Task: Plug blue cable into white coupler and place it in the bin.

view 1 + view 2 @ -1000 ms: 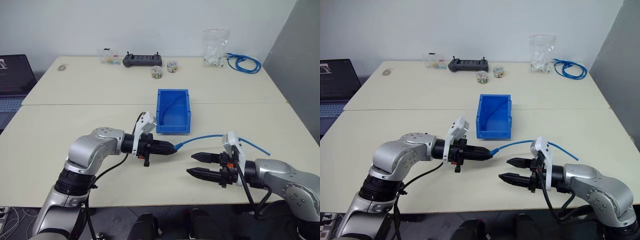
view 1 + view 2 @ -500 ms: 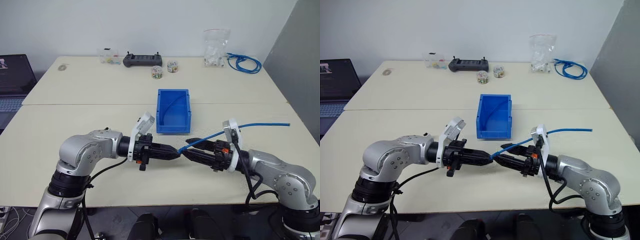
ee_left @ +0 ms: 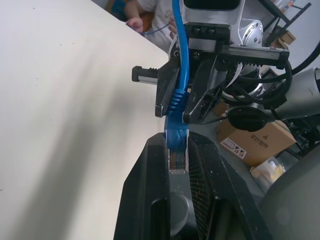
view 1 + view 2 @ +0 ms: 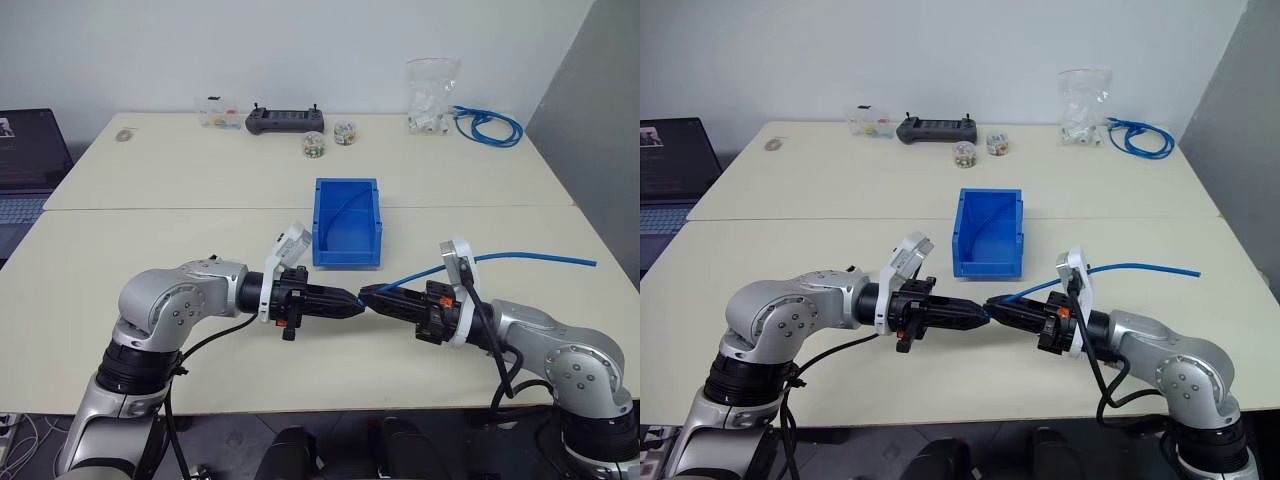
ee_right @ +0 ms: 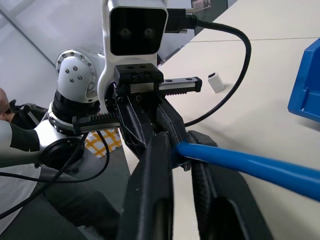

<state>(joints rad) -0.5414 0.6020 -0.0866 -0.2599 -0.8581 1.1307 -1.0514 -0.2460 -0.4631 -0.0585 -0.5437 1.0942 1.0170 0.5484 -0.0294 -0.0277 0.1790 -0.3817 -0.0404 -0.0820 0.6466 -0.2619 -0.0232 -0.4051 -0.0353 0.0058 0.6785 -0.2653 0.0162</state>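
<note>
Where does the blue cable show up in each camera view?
Left eye view: cable runs from picture centre toward the right edge.
Right eye view: same strand, centre to right.
Left wrist view: centre; plug end pinched in the left gripper, strand passing through the right gripper.
Right wrist view: lower right, between the right gripper's fingers.
Shared landmark: the left gripper's tips, where the cable ends.

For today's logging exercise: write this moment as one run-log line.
left gripper: shut on blue cable plug end | right gripper: shut on blue cable | white coupler: on table | bin: no coupler inside
</note>
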